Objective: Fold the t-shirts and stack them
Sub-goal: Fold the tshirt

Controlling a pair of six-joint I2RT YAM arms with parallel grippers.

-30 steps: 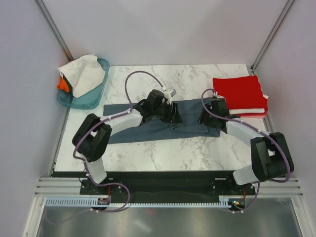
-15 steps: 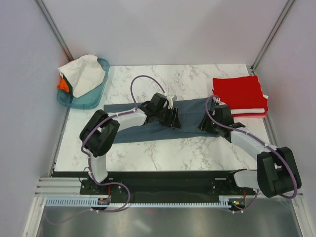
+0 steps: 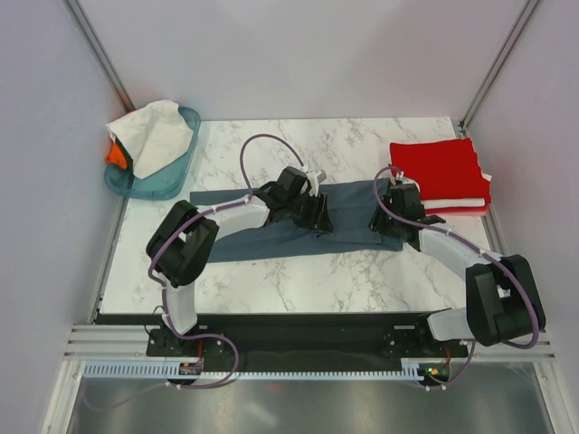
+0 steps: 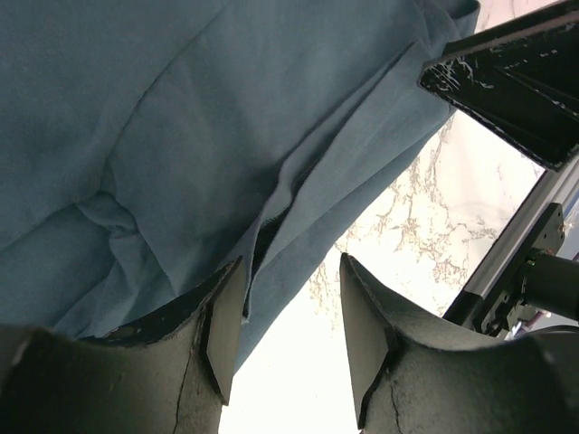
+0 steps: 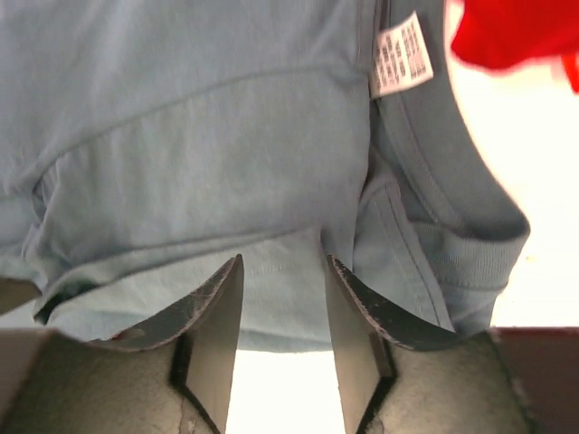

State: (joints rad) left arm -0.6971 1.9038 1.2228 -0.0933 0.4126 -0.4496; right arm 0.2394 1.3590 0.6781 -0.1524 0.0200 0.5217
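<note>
A slate blue-grey t-shirt [image 3: 271, 228] lies folded into a long band across the middle of the table. My left gripper [image 3: 318, 220] is low over its near edge at the middle. Its jaws are open [image 4: 291, 262], and the shirt's layered hem [image 4: 271, 226] runs beside the left finger [image 4: 224, 334]. My right gripper [image 3: 387, 224] is at the band's right end by the collar, open [image 5: 285, 260], with the shirt's lower edge [image 5: 280, 298] lying between its fingers. A white label [image 5: 401, 54] shows at the collar. A folded red t-shirt [image 3: 439, 170] rests on a white one [image 3: 461, 204] at the back right.
A teal basket [image 3: 172, 176] at the back left holds a crumpled white shirt [image 3: 152, 134] and a bit of orange cloth [image 3: 115, 154]. Bare marble table [image 3: 298, 271] runs in front of the blue-grey shirt. Grey walls and metal posts close in the table's back and sides.
The right jaws have narrowed and that gripper has shifted slightly toward the shirt's near edge. The left arm's elbow moved inward, while its gripper stayed over the shirt's middle.
</note>
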